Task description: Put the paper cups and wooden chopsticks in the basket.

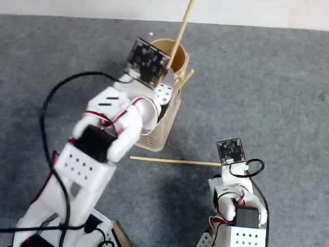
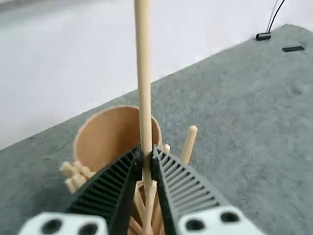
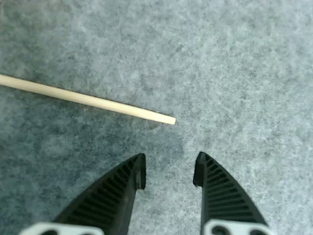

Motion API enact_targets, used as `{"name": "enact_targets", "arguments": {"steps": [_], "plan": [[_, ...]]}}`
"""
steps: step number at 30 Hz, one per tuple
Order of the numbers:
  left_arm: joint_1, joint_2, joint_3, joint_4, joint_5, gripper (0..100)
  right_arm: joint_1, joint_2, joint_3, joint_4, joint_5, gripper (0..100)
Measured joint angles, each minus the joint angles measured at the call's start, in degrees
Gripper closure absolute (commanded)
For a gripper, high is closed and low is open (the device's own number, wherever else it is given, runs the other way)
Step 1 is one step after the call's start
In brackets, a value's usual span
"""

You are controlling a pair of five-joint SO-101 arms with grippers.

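Observation:
My left gripper (image 2: 145, 156) is shut on a wooden chopstick (image 2: 143, 73) that stands nearly upright over the basket (image 1: 163, 135). In the high view this chopstick (image 1: 182, 31) sticks out past the mat's far edge. A brown paper cup (image 2: 110, 134) sits in the basket, with several chopstick ends (image 2: 189, 142) beside it. Another chopstick (image 3: 88, 100) lies flat on the grey mat, its tip just ahead of my open right gripper (image 3: 168, 171), which holds nothing. In the high view that chopstick (image 1: 175, 161) runs from the basket's foot toward the right arm (image 1: 234, 190).
Grey mat (image 1: 277, 92) covers the table, with a white surface (image 1: 247, 10) beyond its far edge. The left arm's body and black cables (image 1: 49, 118) fill the near left. Small dark items (image 2: 293, 48) lie on the mat farther off.

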Motion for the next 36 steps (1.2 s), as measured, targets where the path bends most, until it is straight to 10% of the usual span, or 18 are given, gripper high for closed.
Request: {"name": "enact_targets", "arguments": {"steps": [21, 36], "plan": [[-3.8, -13.2, 5.1, 8.5, 0.0, 84, 0.0, 0.0, 0.0, 0.0, 0.0, 82.9], [-30.9, -13.3, 9.2, 27.3, 0.0, 84, 0.0, 0.0, 0.0, 0.0, 0.0, 82.9]]}}
